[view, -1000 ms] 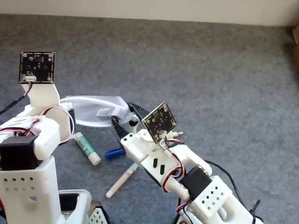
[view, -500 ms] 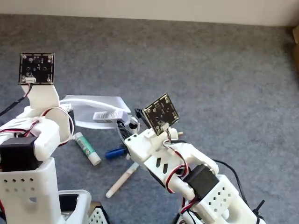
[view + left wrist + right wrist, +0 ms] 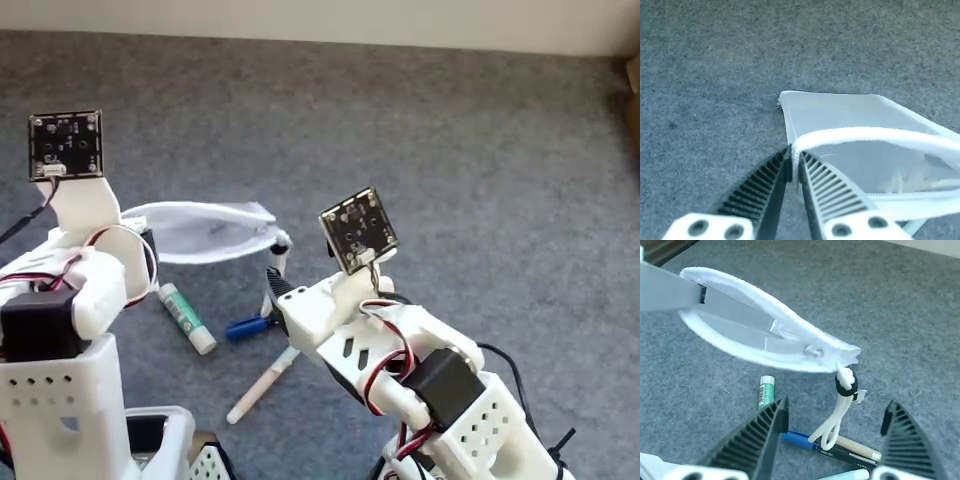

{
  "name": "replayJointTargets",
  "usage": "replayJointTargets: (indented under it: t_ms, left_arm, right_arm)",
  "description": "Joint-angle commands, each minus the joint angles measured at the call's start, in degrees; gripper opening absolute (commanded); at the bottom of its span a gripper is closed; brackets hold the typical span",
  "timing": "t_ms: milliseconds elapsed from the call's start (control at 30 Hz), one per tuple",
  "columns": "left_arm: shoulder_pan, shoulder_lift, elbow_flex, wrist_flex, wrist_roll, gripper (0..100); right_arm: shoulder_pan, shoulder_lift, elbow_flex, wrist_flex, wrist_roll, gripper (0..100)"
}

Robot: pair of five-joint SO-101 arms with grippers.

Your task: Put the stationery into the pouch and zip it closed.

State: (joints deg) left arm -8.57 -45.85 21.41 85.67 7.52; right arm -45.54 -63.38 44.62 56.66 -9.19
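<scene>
A white mesh pouch [image 3: 205, 231] is held open-mouthed above the grey carpet. My left gripper [image 3: 794, 161] is shut on the pouch's zipper rim [image 3: 865, 134] at one end, holding that end up. At the pouch's other end a white zipper cord [image 3: 841, 399] hangs loose. My right gripper [image 3: 835, 440] is open just short of the cord, with nothing between its fingers. Below it lie a green-and-white glue stick [image 3: 187, 318], a blue pen [image 3: 245, 327] and a white pen [image 3: 262, 385]. The glue stick [image 3: 765, 390] and blue pen [image 3: 802, 441] lie outside the pouch [image 3: 755, 335].
Grey carpet [image 3: 480, 180] stretches open to the right and far side. The left arm's white base [image 3: 60, 400] stands at the near left, and the right arm's body [image 3: 430, 390] fills the near centre.
My right gripper has drawn back from the pouch's end toward the right, and it stands open. The pouch's end is still raised and its cord hangs free. The left arm shifted slightly left.
</scene>
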Motion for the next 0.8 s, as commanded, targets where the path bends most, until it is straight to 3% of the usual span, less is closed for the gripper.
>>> replayJointTargets:
  t_ms: [0, 133, 367, 767]
  left_arm:
    - [-0.3, 2.1, 1.0, -0.8, 1.0, 1]
    - [-2.8, 2.1, 1.0, -1.1, 1.1, 1]
    - [-6.8, 2.1, 0.8, -1.1, 1.1, 1]
    - [-7.0, 2.1, 0.9, -1.1, 1.1, 1]
  right_arm:
    - [0.2, -1.0, -4.0, 0.2, -0.8, 26.1]
    - [1.1, -1.0, -4.2, 0.2, -0.9, 22.3]
    - [8.9, -0.6, -5.4, 0.6, -0.9, 21.7]
    - [13.6, -0.3, -12.3, 9.3, -0.9, 21.7]
